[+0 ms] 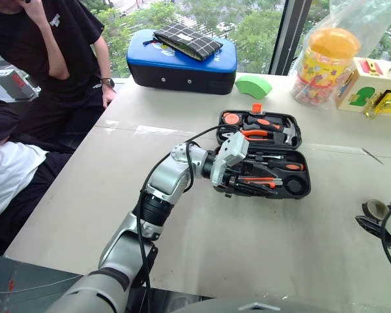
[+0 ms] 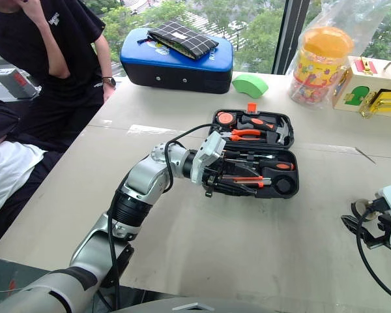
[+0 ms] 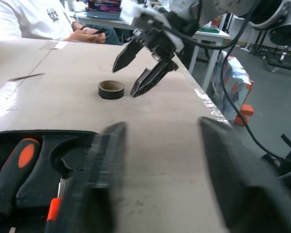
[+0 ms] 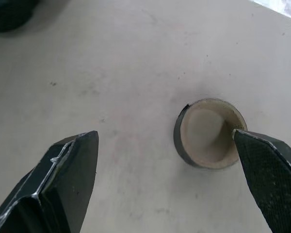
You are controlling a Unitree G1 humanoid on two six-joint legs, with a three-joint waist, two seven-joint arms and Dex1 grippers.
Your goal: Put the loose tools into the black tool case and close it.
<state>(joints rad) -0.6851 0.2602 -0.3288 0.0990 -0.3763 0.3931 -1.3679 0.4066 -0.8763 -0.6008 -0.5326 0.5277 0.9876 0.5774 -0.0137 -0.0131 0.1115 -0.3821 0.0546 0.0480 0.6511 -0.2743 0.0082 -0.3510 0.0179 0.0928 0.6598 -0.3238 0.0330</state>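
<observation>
Left gripper (image 1: 242, 184), parted, over black tool case (image 1: 298, 190)

We note a pale beige tabletop (image 1: 182, 117) with a taped seam running across it, set against a large window (image 1: 260, 26) with a dark vertical frame; daylight and green trees lie beyond. In the left wrist view we see a grey floor (image 3: 262, 97) and further tables behind. A person (image 1: 45, 39) in black stands at the tabletop's far left corner.

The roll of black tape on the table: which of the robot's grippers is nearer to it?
Right. The right gripper hovers open just above the roll of black tape, while the left gripper is across the table at the black tool case.
</observation>
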